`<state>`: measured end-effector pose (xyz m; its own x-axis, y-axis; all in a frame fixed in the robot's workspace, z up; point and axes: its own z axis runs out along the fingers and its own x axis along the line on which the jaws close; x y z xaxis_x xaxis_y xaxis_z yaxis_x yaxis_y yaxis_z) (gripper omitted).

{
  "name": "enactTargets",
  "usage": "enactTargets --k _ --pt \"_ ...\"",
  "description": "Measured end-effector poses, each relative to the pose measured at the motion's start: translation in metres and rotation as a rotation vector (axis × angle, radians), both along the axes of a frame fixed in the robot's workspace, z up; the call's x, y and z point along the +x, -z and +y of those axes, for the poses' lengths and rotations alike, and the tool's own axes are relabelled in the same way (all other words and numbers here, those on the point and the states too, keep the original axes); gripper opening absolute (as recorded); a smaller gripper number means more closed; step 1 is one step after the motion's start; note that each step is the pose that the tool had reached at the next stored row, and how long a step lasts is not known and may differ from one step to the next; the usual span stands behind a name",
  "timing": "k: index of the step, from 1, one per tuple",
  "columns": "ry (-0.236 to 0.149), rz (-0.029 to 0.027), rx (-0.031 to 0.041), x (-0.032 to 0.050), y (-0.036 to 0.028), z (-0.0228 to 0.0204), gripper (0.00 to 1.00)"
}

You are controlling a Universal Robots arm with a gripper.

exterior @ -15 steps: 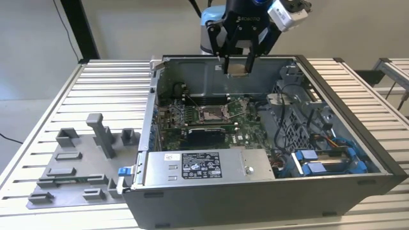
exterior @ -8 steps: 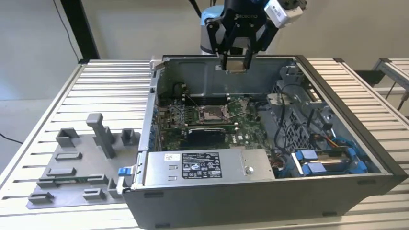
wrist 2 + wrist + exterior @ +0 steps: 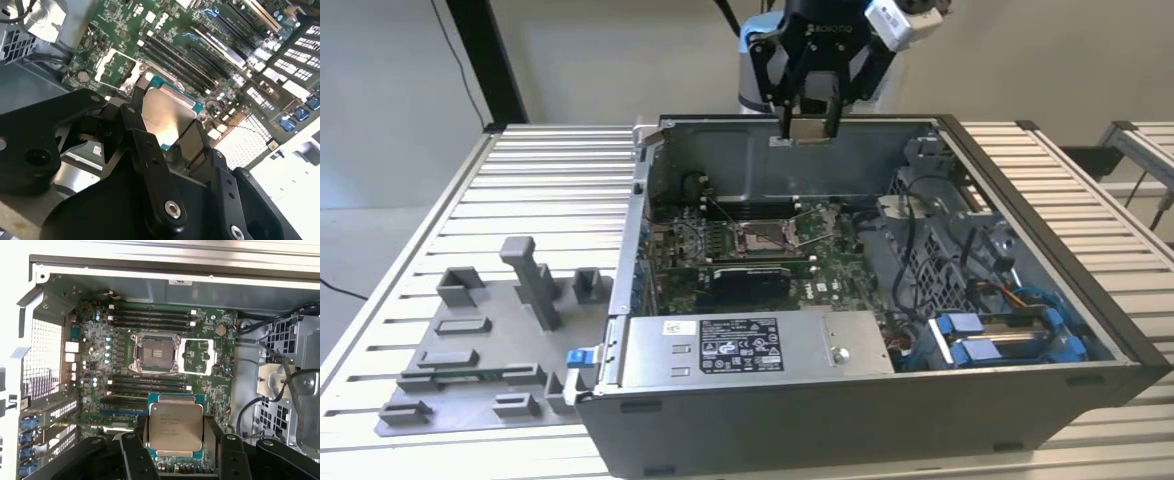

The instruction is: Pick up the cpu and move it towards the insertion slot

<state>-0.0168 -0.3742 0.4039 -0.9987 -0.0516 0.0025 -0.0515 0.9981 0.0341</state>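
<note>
cpu [image 3: 176, 426]: one, clamped flat between the gripper's two fingers, metal face toward the wrist cameras, green-tan rim showing at its edges; it hangs in the air, touching nothing else
gripper [image 3: 176, 440]: one, closed on the cpu (edge grip on two opposite sides), raised above the far wall of the computer case in the exterior view
insertion slot [image 3: 153, 352]: one, silver frame with dull centre, on the motherboard below and ahead of the gripper, well apart from the chip; its load plate [image 3: 197, 356] lies flipped open just beside it
step in hand: carry toward the slot, judged from chip held high and socket uncovered
doing it well: keep the chip level and square to the socket frame during travel, move slow enough that the edge grip doesn't slip, stay above the ram slots [image 3: 150, 316] flanking the socket (no contact with the board on the way)
motherboard [image 3: 95, 335]: one, green, under the gripper
computer case [image 3: 1067, 330]: one, open-topped, lying on the slatted table [image 3: 547, 190]
grey fixture plate [image 3: 467, 350]: one, outside the case, well away from the gripper
</note>
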Motion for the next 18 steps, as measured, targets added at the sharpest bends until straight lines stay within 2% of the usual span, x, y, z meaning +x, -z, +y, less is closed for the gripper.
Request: enactTargets --k 4,8,11,13,18 --pt "0.0 0.0 -0.0016 -0.0024 0.0015 0.0167 0.0" --pt "0.0 -0.0002 -0.0022 -0.0086 0.0034 0.027 0.0" --pt "0.0 -0.0001 -0.0039 -0.0119 0.0048 0.038 0.0" --pt "0.0 -0.0001 -0.0047 -0.0141 0.0054 0.0433 0.0" --pt "0.0 -0.0001 -0.0057 -0.0189 0.0071 0.0514 0.0"
